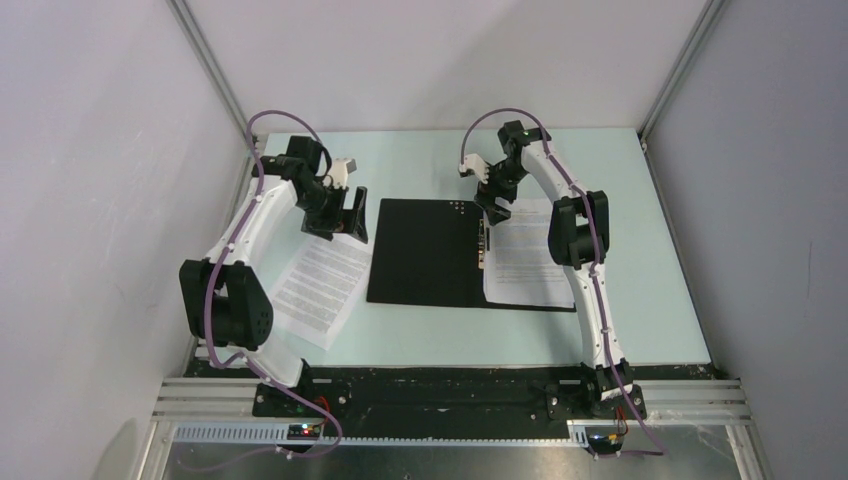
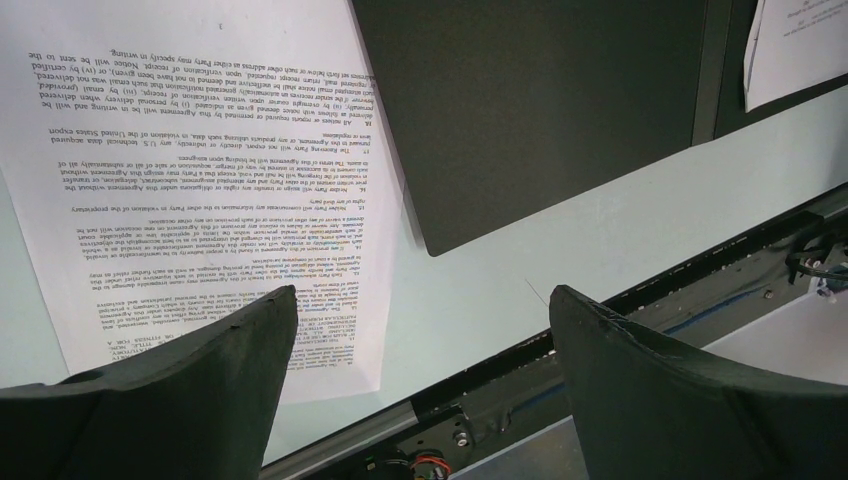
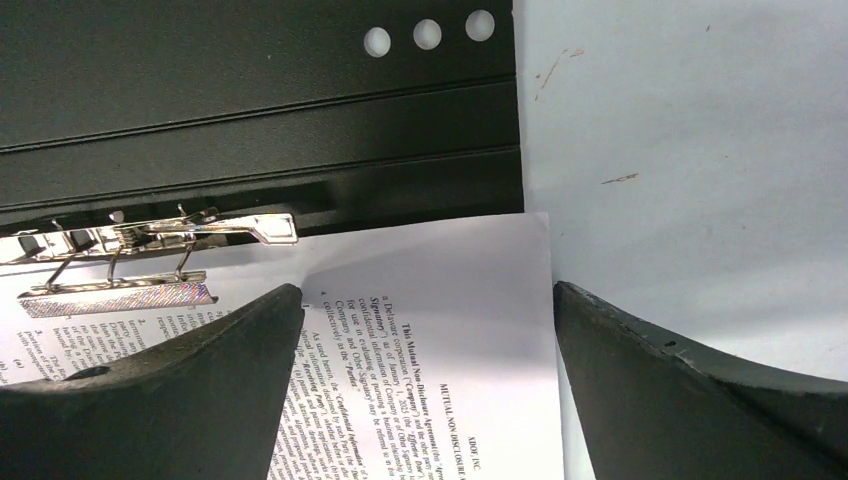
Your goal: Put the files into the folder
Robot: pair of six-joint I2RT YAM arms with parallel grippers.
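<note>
The folder point(image 1: 425, 250) lies spread open on the table, black inside up. One file sheet point(image 1: 525, 255) lies on its right half beside the metal clip point(image 1: 482, 245). A second file sheet point(image 1: 320, 285) lies on the table left of the folder. My left gripper point(image 1: 352, 215) is open and empty, held above the table at the folder's far left corner. In the left wrist view point(image 2: 423, 292) it looks down on the left sheet point(image 2: 200, 150) and the folder point(image 2: 530, 100). My right gripper point(image 1: 495, 205) is open and empty over the right sheet's far end. In the right wrist view point(image 3: 428, 290) the sheet point(image 3: 440, 330) and clip point(image 3: 150, 240) show.
The pale green table point(image 1: 650, 250) is enclosed by white walls on the left, back and right. A black and aluminium rail point(image 1: 450, 390) with the arm bases runs along the near edge.
</note>
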